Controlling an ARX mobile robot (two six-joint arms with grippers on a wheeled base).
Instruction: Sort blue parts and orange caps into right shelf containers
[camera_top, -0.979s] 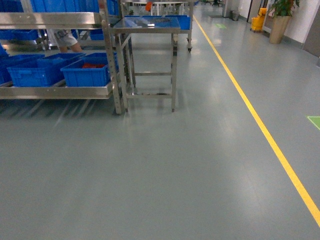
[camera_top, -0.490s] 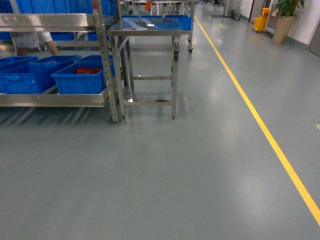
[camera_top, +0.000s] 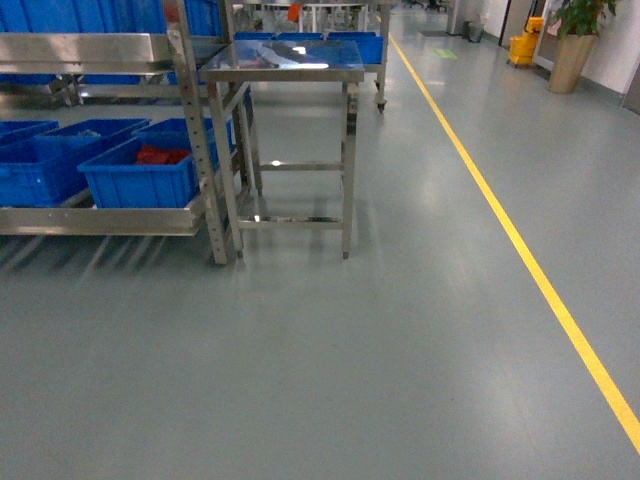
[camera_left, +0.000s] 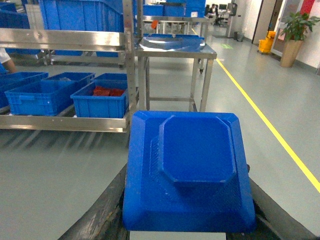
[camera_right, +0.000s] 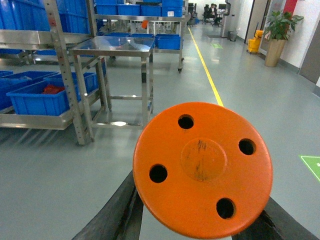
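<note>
A blue part (camera_left: 190, 170) is carried at the left gripper (camera_left: 187, 227), close under the wrist camera; only dark finger edges are seen beneath it, so how far the jaws are parted cannot be told. An orange cap (camera_right: 202, 167), round with four holes, is carried the same way at the right gripper (camera_right: 200, 225), and its jaw gap cannot be told either. Beyond both loads, a steel shelf rack (camera_top: 195, 150) is seen at the left of the head view. On its low shelf, blue crates (camera_top: 140, 175) are lined up, and red-orange pieces (camera_top: 160, 156) are held in the nearest one. Just beside the rack's right post, a steel table (camera_top: 285, 70) is set. Further right, a yellow floor line (camera_top: 520, 250) is laid across the grey floor (camera_top: 350, 380).
</note>
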